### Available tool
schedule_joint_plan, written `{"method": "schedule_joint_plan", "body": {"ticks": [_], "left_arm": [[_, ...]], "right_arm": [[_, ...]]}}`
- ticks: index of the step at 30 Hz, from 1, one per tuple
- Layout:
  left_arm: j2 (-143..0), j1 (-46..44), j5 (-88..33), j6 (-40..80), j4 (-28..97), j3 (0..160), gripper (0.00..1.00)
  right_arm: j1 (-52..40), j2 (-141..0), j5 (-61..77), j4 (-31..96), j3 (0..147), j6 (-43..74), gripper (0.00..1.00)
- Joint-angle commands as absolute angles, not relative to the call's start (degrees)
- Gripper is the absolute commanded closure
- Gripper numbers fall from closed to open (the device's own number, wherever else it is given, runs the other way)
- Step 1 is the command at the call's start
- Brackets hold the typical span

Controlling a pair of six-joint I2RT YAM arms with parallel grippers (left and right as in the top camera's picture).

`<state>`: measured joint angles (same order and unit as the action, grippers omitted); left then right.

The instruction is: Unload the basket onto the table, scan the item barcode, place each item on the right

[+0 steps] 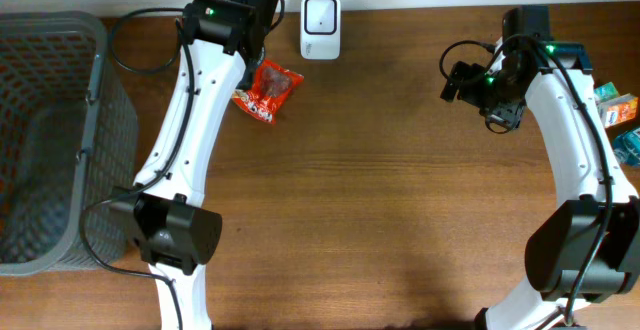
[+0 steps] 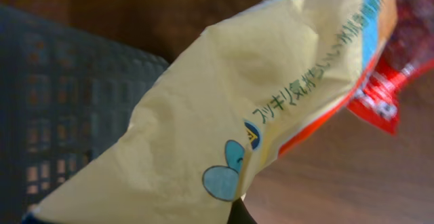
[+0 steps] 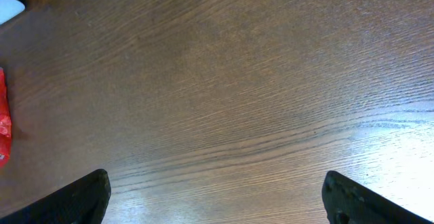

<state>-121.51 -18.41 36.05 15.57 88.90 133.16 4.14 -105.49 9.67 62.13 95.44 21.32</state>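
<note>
Since my left tool [image 1: 253, 62] is clamped on the cream-coloured packet [image 1: 268, 90], far left over the surface [image 1: 380, 190] near the white scanner [image 1: 320, 13], I'd guess the next move is turning the barcode to face it. Meanwhile my right tool [image 1: 458, 78] hangs apart, idle.

Overhead view: even, bright, sharp; soft shadows on table [image 1: 400, 170]. Right wrist view: white glare patch on wood, lower right. Left wrist view: packet [image 2: 224, 115] close, slightly soft; basket [image 2: 61, 115] behind it dim, blurred.
</note>
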Motion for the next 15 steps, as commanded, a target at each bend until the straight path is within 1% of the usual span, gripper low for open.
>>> {"method": "schedule_joint_plan", "body": {"ticks": [1,5,7,9,10,11,12,14,15], "left_arm": [[-121.23,-20.23,43.13,15.09,87.53,135.5,1.0],[-121.23,-23.24,46.06,13.61,86.46,135.48,1.0],[-121.25,-23.9,43.75,13.63,86.63,135.46,1.0],[-121.4,-24.4,38.06,14.09,86.94,134.87,1.0],[-121.91,-24.62,37.98,15.0,87.9,134.82,1.0],[-122.39,-24.64,39.38,15.68,88.44,134.82,1.0],[-123.31,-24.53,44.21,17.37,88.82,134.8,1.0],[-124.81,-23.49,48.97,17.37,89.1,134.8,1.0],[-125.62,-22.59,49.34,17.34,89.71,134.76,1.0]], "right_arm": [[4.21,-105.71,8.95,62.13,95.35,21.93,0.02],[4.21,-105.71,8.95,62.11,95.35,21.93,0.02],[4.21,-105.71,8.95,62.13,95.35,21.93,0.02],[4.21,-105.71,8.95,62.11,95.35,21.93,0.02],[4.21,-105.71,8.95,62.13,95.35,21.93,0.02],[4.21,-105.71,8.95,62.13,95.35,21.93,0.02],[4.21,-105.71,8.95,62.11,95.35,21.93,0.02],[4.21,-105.71,8.95,62.13,95.35,21.93,0.02],[4.21,-105.71,8.95,62.11,95.35,21.93,0.02]]}}
